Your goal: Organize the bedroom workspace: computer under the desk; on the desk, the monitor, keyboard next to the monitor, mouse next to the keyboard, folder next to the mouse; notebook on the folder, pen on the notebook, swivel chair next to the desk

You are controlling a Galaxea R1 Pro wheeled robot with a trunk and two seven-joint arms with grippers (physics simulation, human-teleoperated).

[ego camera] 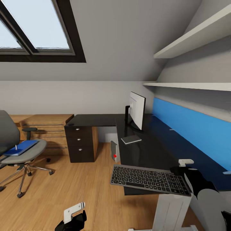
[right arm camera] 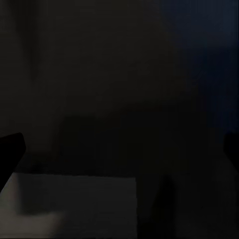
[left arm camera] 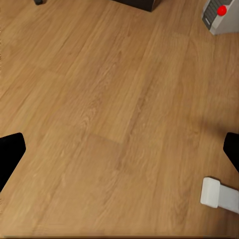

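Sloped-wall bedroom: right pincer (ego camera: 179,171), grip unclear, sets keyboard (ego camera: 150,179) at table (ego camera: 150,150) edge; monitor (ego camera: 137,109) well ahead, push inward next.

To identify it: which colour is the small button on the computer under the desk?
Red; the computer's button shows best in the left wrist view.
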